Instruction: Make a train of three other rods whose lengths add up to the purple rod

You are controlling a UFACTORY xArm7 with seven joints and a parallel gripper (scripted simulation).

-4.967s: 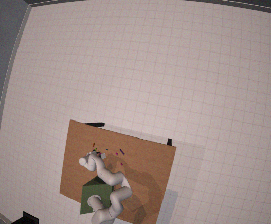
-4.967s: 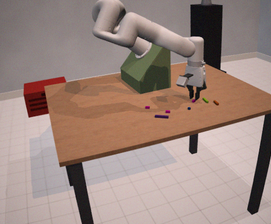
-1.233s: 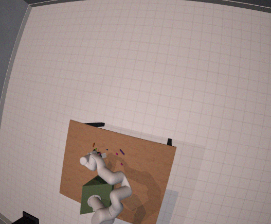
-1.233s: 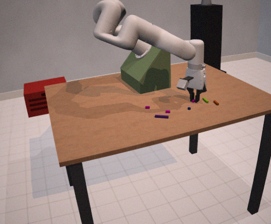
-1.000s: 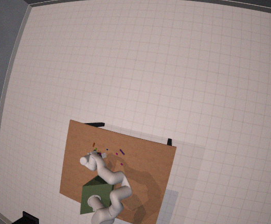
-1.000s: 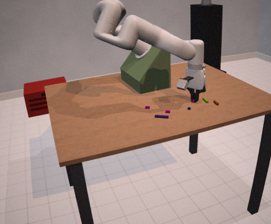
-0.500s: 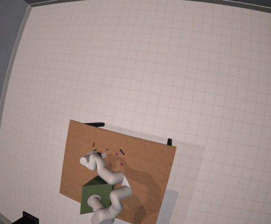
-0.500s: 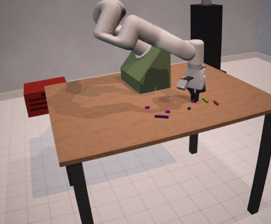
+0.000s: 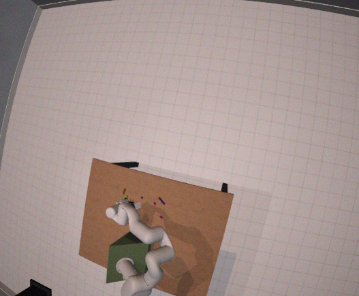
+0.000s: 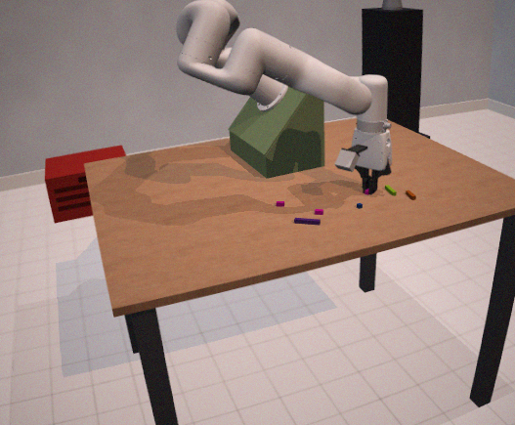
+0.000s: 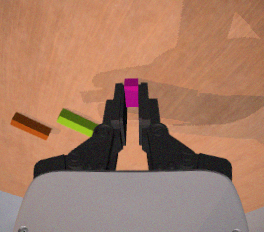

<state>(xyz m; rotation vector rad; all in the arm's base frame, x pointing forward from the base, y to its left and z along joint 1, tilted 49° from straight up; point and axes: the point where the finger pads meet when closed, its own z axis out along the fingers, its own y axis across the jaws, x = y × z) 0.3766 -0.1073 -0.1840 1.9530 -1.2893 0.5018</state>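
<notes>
Magenta shows between the black fingers: the gripper (image 11: 131,104) is clamped on a short magenta rod (image 11: 131,91) down at the wooden table (image 10: 218,265). Just beside it lie a lime rod (image 11: 76,122) and an orange rod (image 11: 31,125) (both flat). The purple rod (image 10: 307,221) rests well apart, near two more magenta rods (image 10: 319,211) and a blue rod (image 10: 360,205).

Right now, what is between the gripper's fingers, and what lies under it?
The gripper is shut on a magenta rod, low over the table. The fingers cover the rod's sides, so contact with the wood beneath cannot be seen.
</notes>
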